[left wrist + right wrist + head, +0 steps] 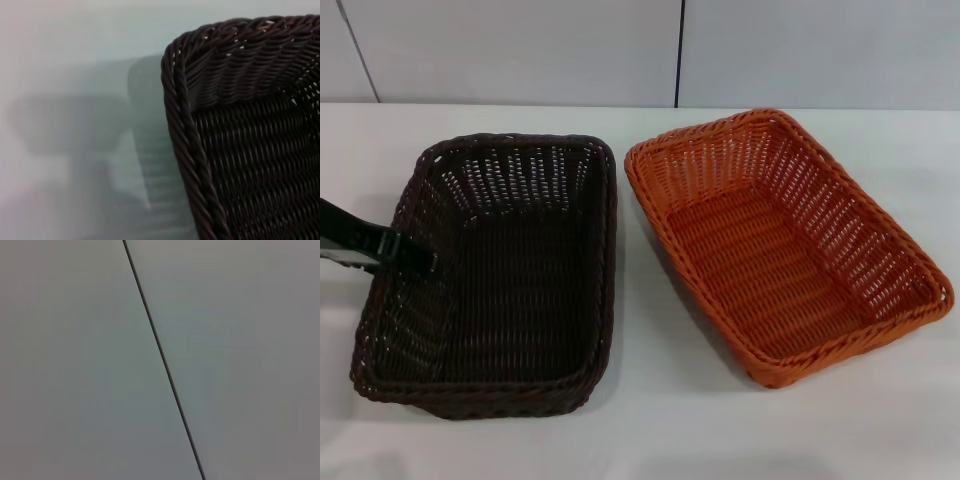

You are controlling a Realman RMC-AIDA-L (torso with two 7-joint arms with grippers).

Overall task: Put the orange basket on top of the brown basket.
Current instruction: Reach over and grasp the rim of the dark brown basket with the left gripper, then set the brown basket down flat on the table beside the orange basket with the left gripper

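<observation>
The brown basket (500, 270) lies on the left of the white table in the head view. The orange basket (785, 240) lies to its right, angled, with a narrow gap between them. Both are empty. My left gripper (412, 258) comes in from the left edge and reaches the brown basket's left rim, about halfway along it. The left wrist view shows a corner and braided rim of the brown basket (240, 125) close up, with the gripper's shadow on the table beside it. My right gripper is out of view.
The white table (660, 430) runs under both baskets. A grey panelled wall (520, 50) with a dark seam stands behind it. The right wrist view shows only that wall and seam (160, 350).
</observation>
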